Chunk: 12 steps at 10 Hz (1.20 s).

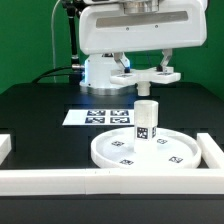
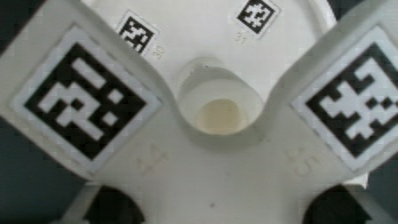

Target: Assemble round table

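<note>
My gripper point(image 1: 146, 72) hangs under the white arm head, shut on the cross-shaped foot point(image 1: 147, 74), which it holds level in the air. In the wrist view the foot point(image 2: 214, 75) fills the picture, with large tags on two of its arms and a curved notch between them, past which the post's hollow top shows. The dark fingers point(image 2: 121, 205) press on its sides, with the gripper point(image 2: 222, 207) closed across it. Just below the foot, with a small gap, the short post point(image 1: 146, 121) stands upright on the round disc point(image 1: 110, 152), which lies flat on the black table.
The marker board point(image 1: 103, 116) lies behind the disc. White border walls run along the front point(image 1: 90, 181), the exterior view's left point(image 1: 5, 148) and its right point(image 1: 211, 152). The robot's base point(image 1: 100, 72) stands at the back.
</note>
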Tool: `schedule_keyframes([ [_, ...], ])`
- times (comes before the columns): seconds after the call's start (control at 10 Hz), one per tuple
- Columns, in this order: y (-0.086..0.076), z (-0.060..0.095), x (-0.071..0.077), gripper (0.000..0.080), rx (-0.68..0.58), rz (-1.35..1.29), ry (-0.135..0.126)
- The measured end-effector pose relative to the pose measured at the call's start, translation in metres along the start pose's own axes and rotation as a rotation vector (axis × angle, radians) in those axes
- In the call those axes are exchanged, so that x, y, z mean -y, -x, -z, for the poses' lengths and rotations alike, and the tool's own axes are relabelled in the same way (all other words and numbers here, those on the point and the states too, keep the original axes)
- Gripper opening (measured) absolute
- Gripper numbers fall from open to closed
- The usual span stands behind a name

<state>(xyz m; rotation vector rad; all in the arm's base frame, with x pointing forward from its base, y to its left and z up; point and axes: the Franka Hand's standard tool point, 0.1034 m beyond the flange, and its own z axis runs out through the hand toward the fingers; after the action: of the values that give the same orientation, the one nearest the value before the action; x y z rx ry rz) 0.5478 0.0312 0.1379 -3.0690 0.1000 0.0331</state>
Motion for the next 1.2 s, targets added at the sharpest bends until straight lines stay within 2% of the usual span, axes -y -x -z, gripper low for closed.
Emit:
schedule_keyframes([
  [0.2,0.002,-0.006,0.004,0.0448,0.001,0.003,0.001],
  [1.2,0.006,-0.028,-0.001,0.0448,0.011,0.023,0.012],
])
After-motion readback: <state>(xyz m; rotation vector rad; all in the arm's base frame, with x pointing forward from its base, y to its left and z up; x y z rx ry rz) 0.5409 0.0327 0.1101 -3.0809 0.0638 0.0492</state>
